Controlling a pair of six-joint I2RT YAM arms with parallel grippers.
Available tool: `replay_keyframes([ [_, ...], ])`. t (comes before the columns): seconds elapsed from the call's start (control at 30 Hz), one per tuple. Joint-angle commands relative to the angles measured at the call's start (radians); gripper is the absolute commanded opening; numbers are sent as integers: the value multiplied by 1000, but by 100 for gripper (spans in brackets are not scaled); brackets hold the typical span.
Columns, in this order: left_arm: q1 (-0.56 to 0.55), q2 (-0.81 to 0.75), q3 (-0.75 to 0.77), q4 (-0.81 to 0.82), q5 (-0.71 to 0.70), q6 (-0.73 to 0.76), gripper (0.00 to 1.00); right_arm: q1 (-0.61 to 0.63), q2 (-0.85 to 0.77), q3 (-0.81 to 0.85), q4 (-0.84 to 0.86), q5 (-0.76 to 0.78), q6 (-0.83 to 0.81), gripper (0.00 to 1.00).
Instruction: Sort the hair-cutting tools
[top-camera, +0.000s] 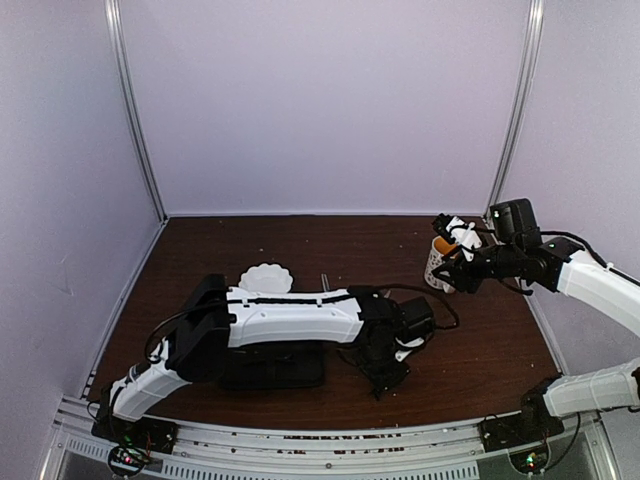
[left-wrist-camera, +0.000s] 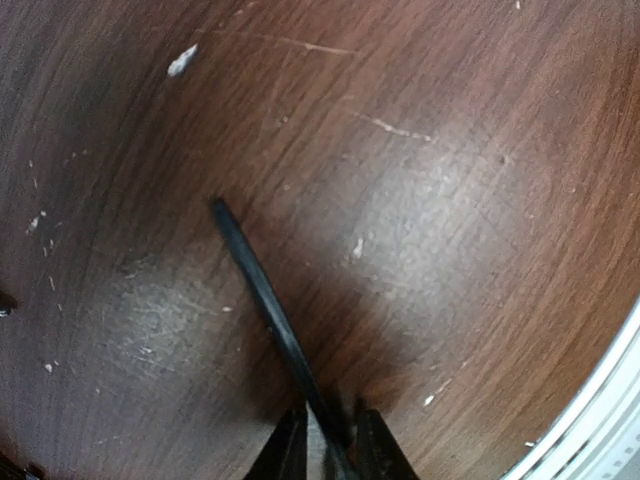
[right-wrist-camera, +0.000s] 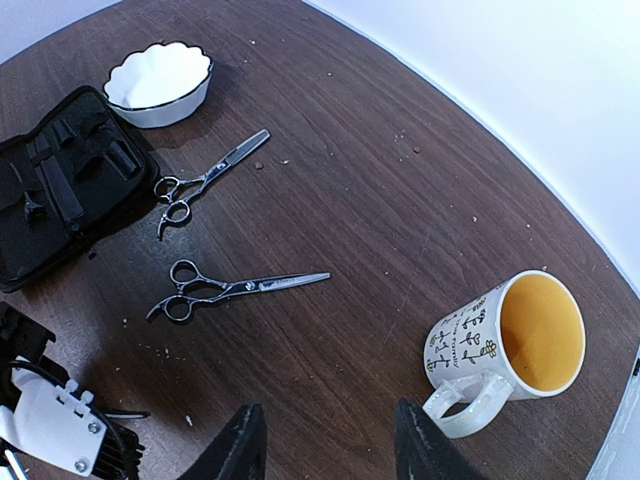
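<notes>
Two tools: left tool clenched on hair clip, right tool released near flower-drawn mug.

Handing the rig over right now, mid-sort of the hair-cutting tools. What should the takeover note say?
Left claw: shut on a dark hair clip, over bare table near the front edge.
Right claw: open, empty, hovering by the mug.
Far scissors lie beside the open black case; near scissors lie loose between case and mug. White bowl looks empty.
Done: one clip gripped. Left: place it, then sort both scissors; the second clip is not seen.
</notes>
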Motion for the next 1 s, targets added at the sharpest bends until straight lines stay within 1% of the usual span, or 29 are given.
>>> replay_keyframes([
  [0.0,6,-67,-61,-14,-40,0,19,-4,-9,-8,13,5,0,45],
  [0.17,19,-97,-106,-5,-74,19,17,-4,-8,-8,9,-1,1,44],
  [0.27,25,-109,-123,-5,-72,40,12,-5,-14,-12,6,-2,-1,44],
  [0.3,24,-113,-122,-4,-66,57,9,-4,-16,-13,6,-4,-4,44],
  [0.4,24,-168,-147,-3,-87,107,4,-5,-32,-22,6,-6,-17,44],
  [0.53,26,-327,-240,-21,-131,210,2,-4,-45,-22,-10,-25,-43,44],
  [0.63,35,-474,-366,-77,-156,279,0,-4,-61,-29,-24,-107,-80,44],
  [0.73,62,-637,-512,-128,-179,289,0,14,-65,-45,-44,-223,-129,41],
  [0.8,85,-739,-623,-144,-178,290,0,65,-55,-39,-78,-251,-181,40],
  [0.87,110,-826,-714,-153,-165,282,0,146,-26,-23,-121,-237,-243,38],
  [0.97,159,-917,-791,-173,-139,254,0,264,55,11,-166,-206,-300,35],
])
